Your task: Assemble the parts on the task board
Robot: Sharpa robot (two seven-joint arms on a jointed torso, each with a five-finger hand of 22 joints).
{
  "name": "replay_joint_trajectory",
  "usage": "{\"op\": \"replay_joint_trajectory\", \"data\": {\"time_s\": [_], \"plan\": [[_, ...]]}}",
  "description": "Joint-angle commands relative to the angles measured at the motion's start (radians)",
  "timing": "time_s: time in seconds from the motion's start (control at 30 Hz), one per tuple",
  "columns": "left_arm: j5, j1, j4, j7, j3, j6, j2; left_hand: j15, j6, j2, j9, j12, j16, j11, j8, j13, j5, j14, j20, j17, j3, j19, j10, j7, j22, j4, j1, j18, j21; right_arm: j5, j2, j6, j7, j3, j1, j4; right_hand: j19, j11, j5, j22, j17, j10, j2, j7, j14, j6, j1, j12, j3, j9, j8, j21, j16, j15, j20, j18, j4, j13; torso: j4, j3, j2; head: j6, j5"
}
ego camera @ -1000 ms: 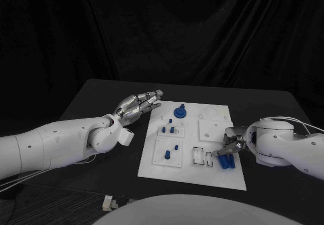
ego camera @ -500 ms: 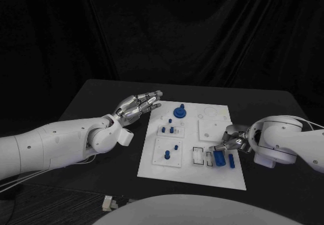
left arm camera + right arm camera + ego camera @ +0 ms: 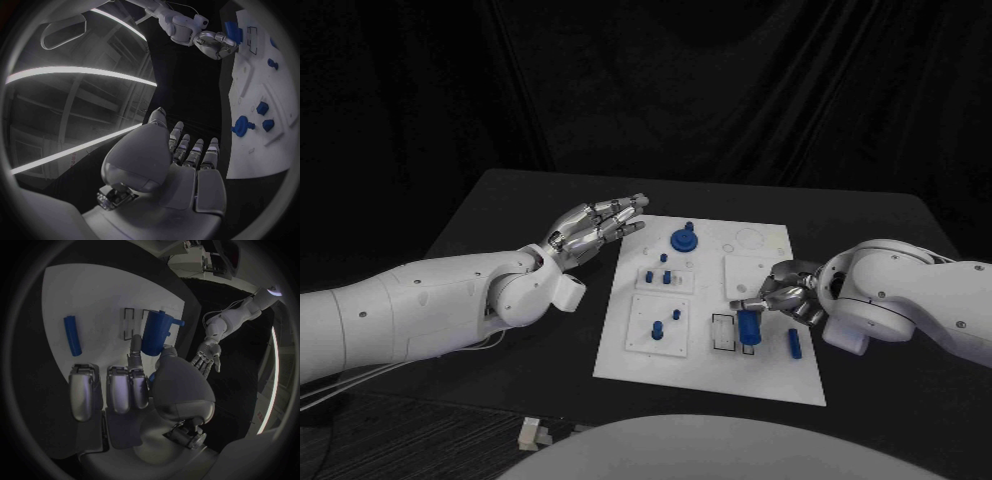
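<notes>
The white task board (image 3: 764, 372) lies mid-table. My right hand (image 3: 785, 291) pinches a blue cylindrical part (image 3: 749, 327) and holds it level over the outlined rectangular slots (image 3: 721, 333) at the board's near right. The right wrist view shows that part (image 3: 156, 332) between thumb and fingertip (image 3: 135, 343), above the slots (image 3: 133, 321). A second long blue part (image 3: 795, 343) lies flat on the board beside it, seen also as a blue part (image 3: 72, 335) at the wrist. My left hand (image 3: 594, 226) hovers open by the board's far left edge, holding nothing.
A round blue knob (image 3: 685, 240) stands at the board's far end, with small blue pegs (image 3: 661, 274) and another pair of pegs (image 3: 666, 321) in the left plates. Loose small white pieces (image 3: 535, 432) lie near the table's front edge.
My right hand lifted one of the two blue parts lying at the board's near right and carried it left, over the slots. The other part stayed put. The left hand has not moved.
</notes>
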Motion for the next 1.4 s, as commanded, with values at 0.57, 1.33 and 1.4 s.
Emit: {"op": "replay_joint_trajectory", "data": {"time_s": [0.57,1.33,1.4], "plan": [[0.001,-0.002,0.001,0.006,0.001,0.016,0.002,0.007,-0.006,0.001,-0.001,-0.001,0.006,0.008,-0.002,0.001,0.006,0.003,0.002,0.002,0.004,0.002,-0.002,0.003,0.001,0.0,0.011,-0.009,0.005,-0.031,0.042,-0.035,-0.018,0.0,-0.029,-0.028,0.06,-0.002,-0.129,0.231,0.086,0.105,0.032,0.008,0.076,-0.026,0.031,0.003,0.015,0.013,-0.007,-0.007,0.0,-0.001,-0.003,0.016,0.005,0.263,-0.0007,-0.0002,0.0,0.0,0.006],[0.001,-0.004,0.001,0.002,0.001,0.023,0.002,0.008,-0.007,0.002,-0.001,-0.001,0.007,0.008,-0.002,0.001,0.01,0.003,0.002,0.002,0.005,0.002,-0.002,0.003,0.0,0.0,0.012,-0.012,0.005,-0.06,0.063,0.002,-0.026,0.0,-0.037,-0.034,0.062,0.003,-0.336,0.233,0.081,0.105,0.05,0.015,0.075,-0.04,-0.017,0.003,-0.013,0.032,-0.009,-0.004,0.0,0.005,0.004,0.015,0.004,0.263,-0.0007,-0.0001,0.0,0.0,0.014],[0.001,-0.004,0.001,0.002,0.001,0.024,0.001,0.009,-0.007,0.002,-0.001,0.0,0.007,0.009,-0.002,0.001,0.01,0.004,0.002,0.002,0.005,0.002,-0.002,0.003,0.0,0.0,0.012,-0.012,0.005,-0.061,0.064,0.004,-0.027,0.0,-0.037,-0.034,0.062,0.003,-0.345,0.233,0.08,0.105,0.051,0.015,0.075,-0.04,-0.021,0.003,-0.015,0.033,-0.009,-0.004,0.0,0.005,0.004,0.015,0.005,0.263,-0.0007,-0.0001,0.0,0.0,0.014]]}}
